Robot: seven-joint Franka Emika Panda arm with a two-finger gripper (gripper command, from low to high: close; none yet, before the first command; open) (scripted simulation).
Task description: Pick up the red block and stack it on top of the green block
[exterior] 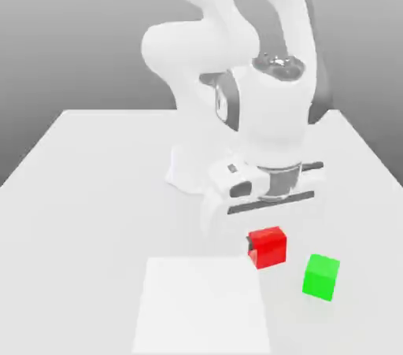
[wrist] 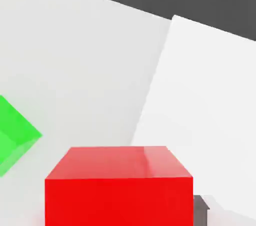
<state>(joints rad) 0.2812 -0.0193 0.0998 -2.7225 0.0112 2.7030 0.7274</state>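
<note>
The red block is held up above the white table, just to the exterior view's left of the green block, with a small gap between them. My gripper has come straight down from the white hand above and is shut on the red block; a dark finger presses its side. In the hand view the red block looms close, a grey fingertip lies flush against its side, and the green block is off to one side.
A flat white square patch lies on the table right beside the red block, toward the front. The arm's white base stands behind the hand. Open table surface spreads to the exterior view's left.
</note>
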